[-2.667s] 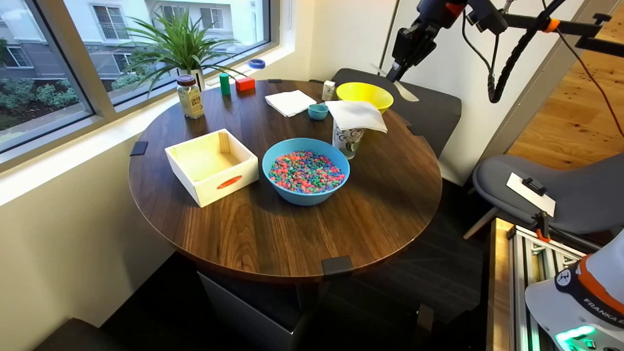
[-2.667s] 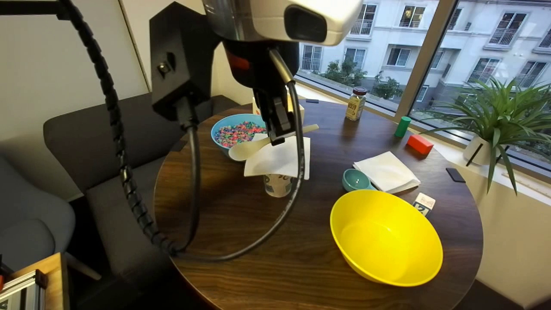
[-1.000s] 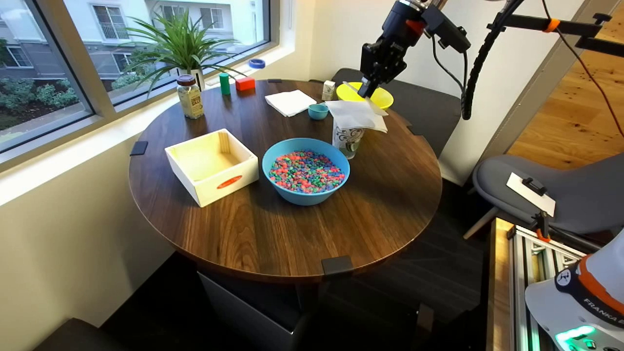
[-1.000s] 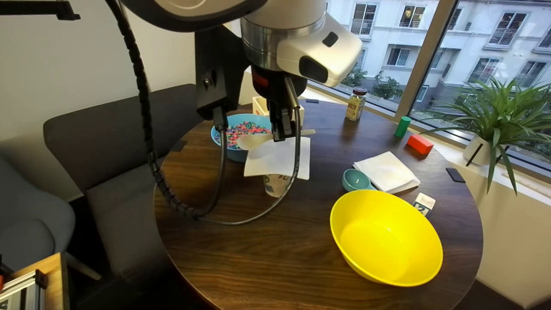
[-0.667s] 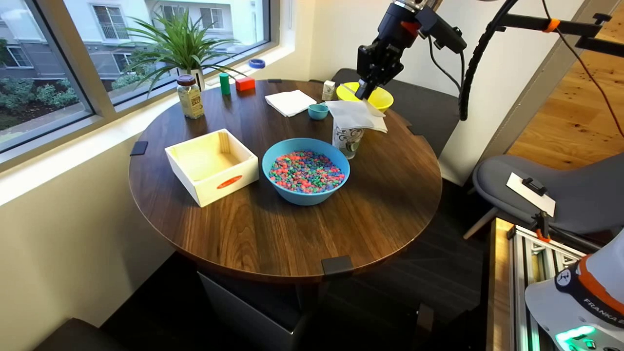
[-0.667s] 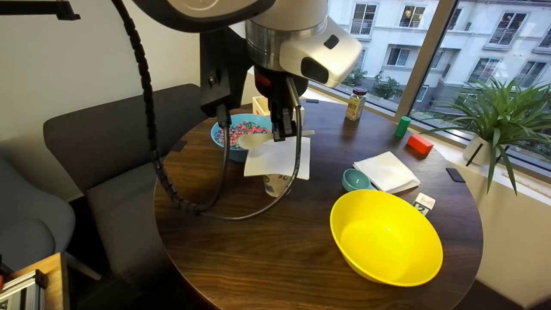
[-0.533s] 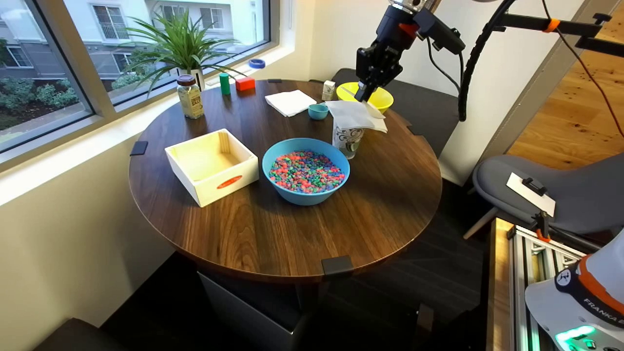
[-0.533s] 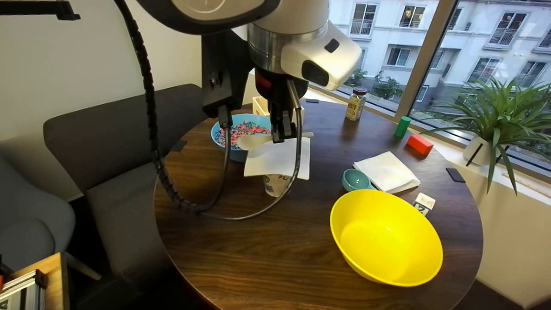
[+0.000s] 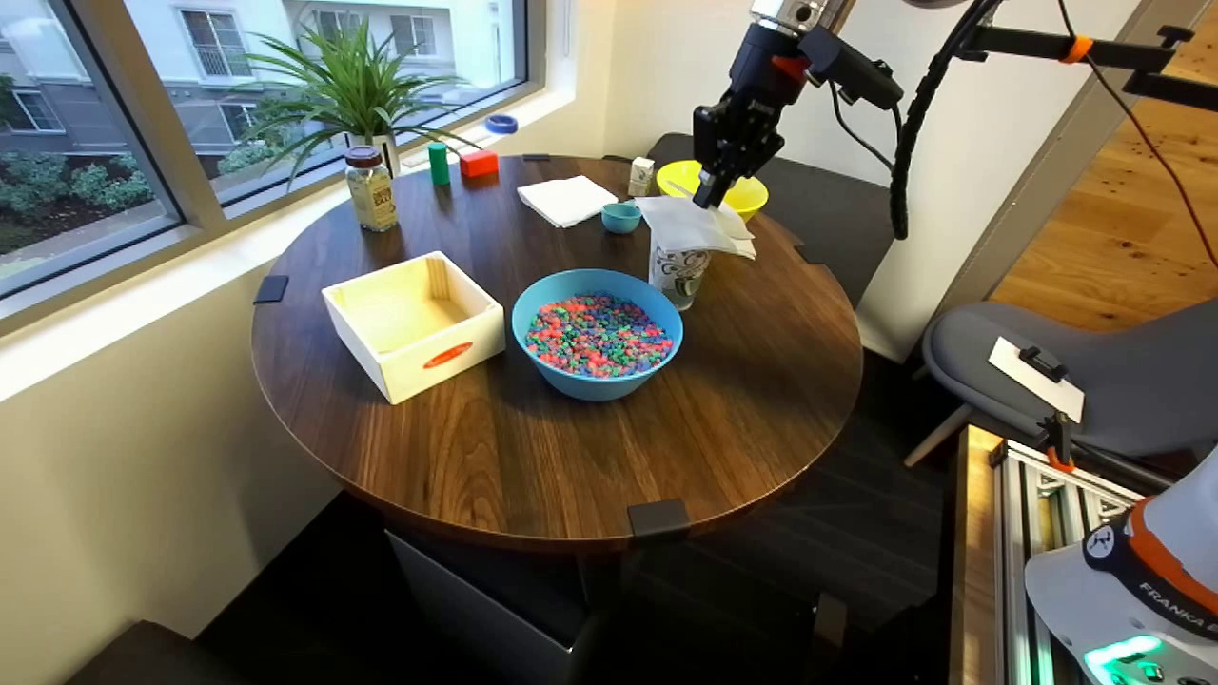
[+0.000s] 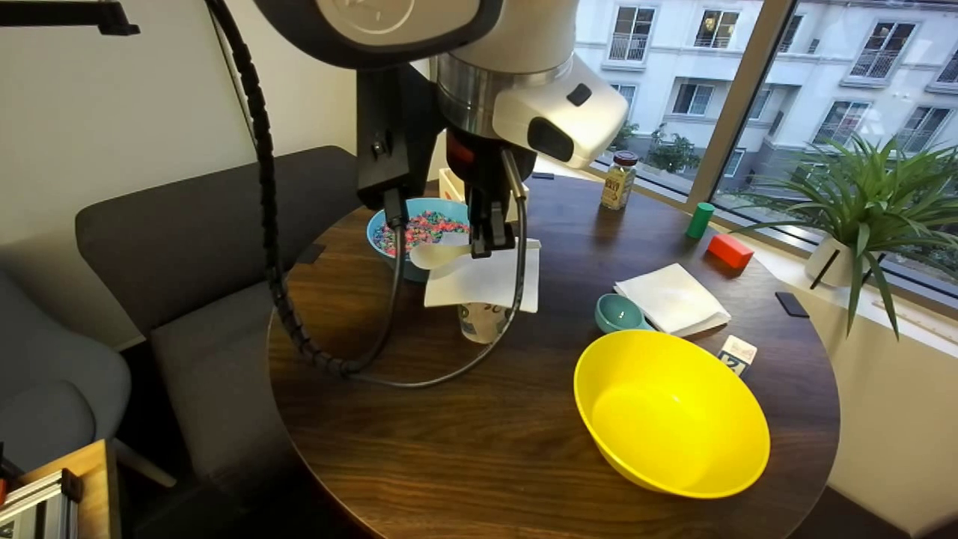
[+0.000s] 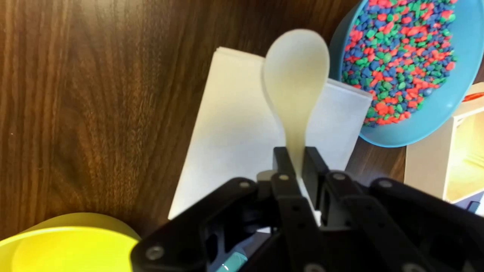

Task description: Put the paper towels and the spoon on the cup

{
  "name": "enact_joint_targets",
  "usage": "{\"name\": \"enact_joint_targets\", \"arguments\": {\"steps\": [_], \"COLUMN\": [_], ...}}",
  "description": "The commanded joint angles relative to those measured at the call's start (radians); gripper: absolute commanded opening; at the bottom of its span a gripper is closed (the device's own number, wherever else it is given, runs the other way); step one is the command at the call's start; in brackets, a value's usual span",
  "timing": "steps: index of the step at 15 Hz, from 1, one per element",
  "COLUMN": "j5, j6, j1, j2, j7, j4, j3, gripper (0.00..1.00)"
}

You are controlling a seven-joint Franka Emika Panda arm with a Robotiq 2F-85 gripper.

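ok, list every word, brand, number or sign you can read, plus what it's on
"FRANKA E": robot base, cut off by the picture edge.
"2": toy block; could be a Z.
Round logo on that base: too small to read.
Lidded jar label: too blurred to read.
Red oval on the wooden box: any lettering is too small.
Cup: swirly print, no readable word.

Smooth plastic-looking spoon [image 11: 297, 85], upper centre of the wrist view, matt paper towels [image 11: 234, 143], mid-frame, glossy yellow plastic bowl [image 11: 72, 249], lower left, grained wood desk [image 11: 94, 113], upper left
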Motion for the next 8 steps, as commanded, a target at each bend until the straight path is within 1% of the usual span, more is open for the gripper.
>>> {"name": "enact_joint_targets", "arguments": {"steps": [1, 8], "j5": [-0.043, -0.050], "j6": [-0.030, -0.014], "j1": [-0.007, -0.006], "j2": [0.017, 0.031], "j7": [0.036, 0.037], "j4": [0.026, 0.037], "j3": [0.007, 0.008], "gripper": [0.05, 0.04]}}
